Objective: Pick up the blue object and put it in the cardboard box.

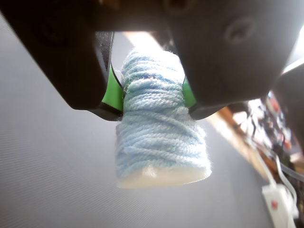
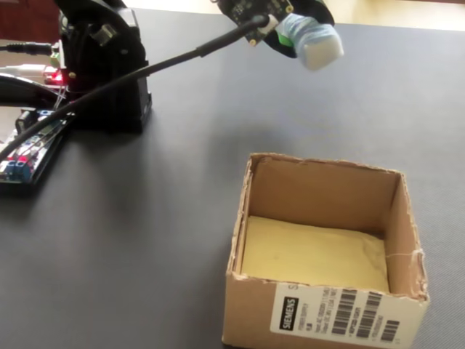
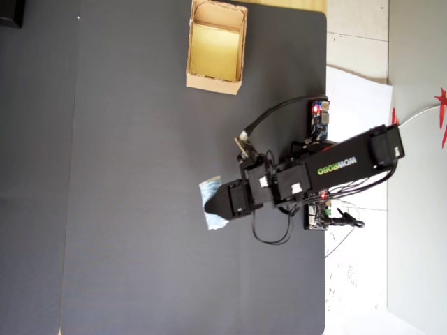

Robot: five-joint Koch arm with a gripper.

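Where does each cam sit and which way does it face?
Wrist view: rides behind the pincer, looking along it at the clamped roll over the mat.
Fixed view: low beside the box, facing the arm's base; pincer top.
Overhead view: straight down on mat, box, whole arm.
All three show the roll in the pincer.

Dark grey mat (image 3: 140, 209) over pale tiled floor (image 3: 356, 42).

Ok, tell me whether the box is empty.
Empty: the cardboard box shows only its bare yellowish floor; the blue roll is up in the gripper.
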